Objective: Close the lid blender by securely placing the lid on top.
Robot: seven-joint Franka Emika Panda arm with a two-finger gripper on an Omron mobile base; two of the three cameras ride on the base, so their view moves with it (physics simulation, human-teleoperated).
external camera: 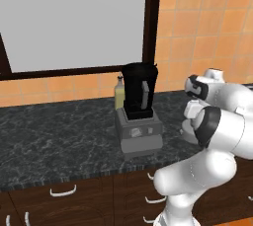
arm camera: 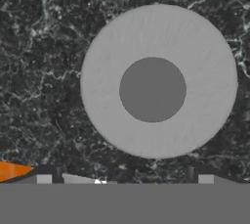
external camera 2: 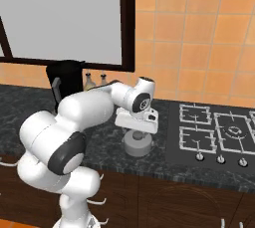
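Looking at the whole setup, not much of the job is done yet. Biggest thing first: the dark marble counter (external camera: 59,136) runs along the orange tiled wall, with a stove (external camera 2: 214,132) off to the right of the arm. The blender (external camera: 139,106) sits toward the front of that counter, black jar upright in its grey base, and its top looks open with nothing on it. A small yellowish bottle (external camera: 119,94) stands just behind it at its left. The lid (arm camera: 158,81) is well apart from the blender, lying flat on the counter close to the stove, knob facing up. The gripper (external camera 2: 138,133) hangs right above it, pointing straight down, jaws spread wide and holding nothing; in the hand view the lid sits a bit right of centre between the finger tips (arm camera: 44,176). So the approach looks about finished, but grabbing the lid, carrying it over to the jar and seating it on top all seem to be left.
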